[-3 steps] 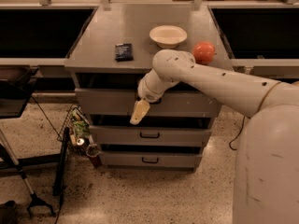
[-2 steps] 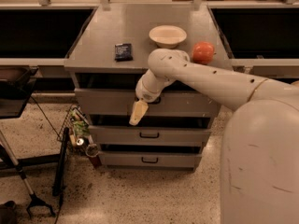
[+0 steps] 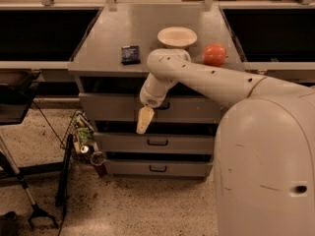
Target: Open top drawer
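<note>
No text, label or number can be read, not even on the dark packet [image 3: 130, 54] above the top drawer [image 3: 110, 107]. The gripper [image 3: 144, 120] hangs before that drawer, left of its handle [image 3: 164, 106].

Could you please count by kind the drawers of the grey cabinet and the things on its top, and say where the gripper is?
Drawers: 3, namely the top drawer, the middle drawer and the bottom drawer
Bowl: 1
Orange round object: 1
Dark packet: 1
Total: 6
The gripper hangs in front of the top drawer, pointing down.
</note>
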### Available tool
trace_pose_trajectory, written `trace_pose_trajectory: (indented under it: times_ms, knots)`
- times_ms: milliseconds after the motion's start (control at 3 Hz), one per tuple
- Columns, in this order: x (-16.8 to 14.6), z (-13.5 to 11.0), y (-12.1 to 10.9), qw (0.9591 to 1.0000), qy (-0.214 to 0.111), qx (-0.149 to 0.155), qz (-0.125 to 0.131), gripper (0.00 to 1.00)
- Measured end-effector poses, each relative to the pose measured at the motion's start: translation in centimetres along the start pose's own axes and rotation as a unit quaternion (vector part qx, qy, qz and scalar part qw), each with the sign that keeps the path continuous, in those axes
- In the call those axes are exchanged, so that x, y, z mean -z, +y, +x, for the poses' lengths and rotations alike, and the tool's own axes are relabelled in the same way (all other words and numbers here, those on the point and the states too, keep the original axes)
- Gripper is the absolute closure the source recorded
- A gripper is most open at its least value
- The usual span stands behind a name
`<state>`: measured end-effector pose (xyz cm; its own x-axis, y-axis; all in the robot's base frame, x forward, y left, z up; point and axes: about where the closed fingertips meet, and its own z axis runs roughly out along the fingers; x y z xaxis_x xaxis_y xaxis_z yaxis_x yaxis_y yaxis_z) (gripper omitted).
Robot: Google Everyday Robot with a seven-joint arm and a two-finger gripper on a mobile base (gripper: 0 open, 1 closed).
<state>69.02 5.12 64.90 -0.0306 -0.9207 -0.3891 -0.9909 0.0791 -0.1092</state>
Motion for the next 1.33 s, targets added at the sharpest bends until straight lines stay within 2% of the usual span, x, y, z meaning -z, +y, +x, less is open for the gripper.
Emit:
trace_pose_trajectory:
  times_ms: [333, 667, 1000, 1333]
  knots:
    - [1.3, 0.4, 1.9, 0.9988, 0.032, 0.018, -0.032, 0.0]
    - [2.4, 0.6, 4.3, 0.9928, 0.071, 0.047, -0.084, 0.0]
    - [2.9, 0.9, 5.9, 0.9853, 0.099, 0.062, -0.125, 0.0]
    - [3.1, 0.8, 5.9, 0.9853, 0.099, 0.062, -0.125, 0.0]
